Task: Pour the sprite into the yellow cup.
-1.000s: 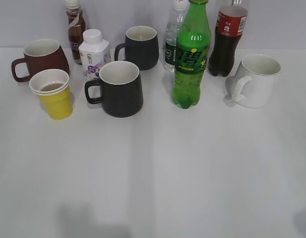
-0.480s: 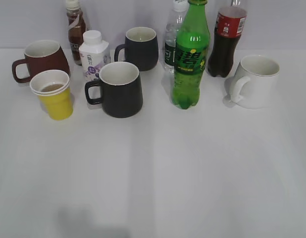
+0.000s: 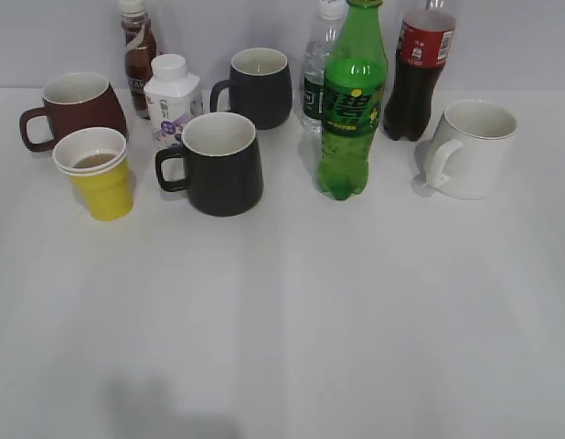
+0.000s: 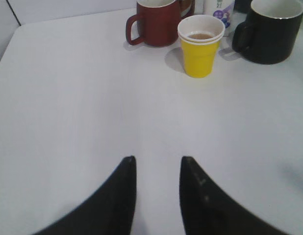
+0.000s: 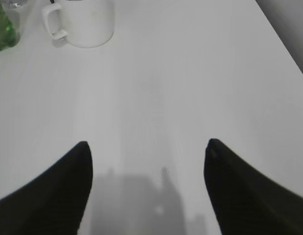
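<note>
The sprite [image 3: 352, 105], a tall green bottle with a green cap, stands upright at the back middle of the white table; its base shows at the top left of the right wrist view [image 5: 2, 32]. The yellow cup [image 3: 98, 174] stands at the left with some brown liquid in it, and shows in the left wrist view [image 4: 200, 45]. My left gripper [image 4: 157, 159] is open and empty, well short of the cup. My right gripper [image 5: 147, 143] is wide open and empty, over bare table in front of the white mug. Neither gripper shows in the exterior view.
A brown-red mug [image 3: 74, 108] stands behind the yellow cup. Two black mugs [image 3: 217, 163] [image 3: 257, 87], a white milk bottle [image 3: 171, 99], a brown drink bottle [image 3: 138, 50], a water bottle [image 3: 319, 64], a cola bottle [image 3: 420, 73] and a white mug [image 3: 470, 148] crowd the back.
</note>
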`<action>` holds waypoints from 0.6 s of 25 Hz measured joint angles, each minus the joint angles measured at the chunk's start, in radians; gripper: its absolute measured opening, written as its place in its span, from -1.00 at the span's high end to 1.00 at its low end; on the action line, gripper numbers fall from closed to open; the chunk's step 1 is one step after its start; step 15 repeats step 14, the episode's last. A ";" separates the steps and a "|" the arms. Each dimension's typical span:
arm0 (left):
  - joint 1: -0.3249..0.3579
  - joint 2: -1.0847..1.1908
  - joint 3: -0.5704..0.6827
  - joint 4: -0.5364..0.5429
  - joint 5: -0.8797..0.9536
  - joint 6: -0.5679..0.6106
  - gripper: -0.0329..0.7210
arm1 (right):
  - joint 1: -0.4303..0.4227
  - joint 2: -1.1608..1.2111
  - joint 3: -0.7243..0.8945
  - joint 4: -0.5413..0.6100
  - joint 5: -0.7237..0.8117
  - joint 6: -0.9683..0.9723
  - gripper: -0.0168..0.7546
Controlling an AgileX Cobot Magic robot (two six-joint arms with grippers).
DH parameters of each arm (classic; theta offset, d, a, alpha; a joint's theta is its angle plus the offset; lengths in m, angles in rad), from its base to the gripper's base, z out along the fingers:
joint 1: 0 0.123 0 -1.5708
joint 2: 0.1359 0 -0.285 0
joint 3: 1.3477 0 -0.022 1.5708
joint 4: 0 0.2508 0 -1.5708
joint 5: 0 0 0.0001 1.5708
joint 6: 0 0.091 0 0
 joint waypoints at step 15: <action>-0.007 0.000 0.000 0.001 0.000 0.002 0.28 | 0.000 0.000 0.000 0.001 0.000 -0.001 -0.43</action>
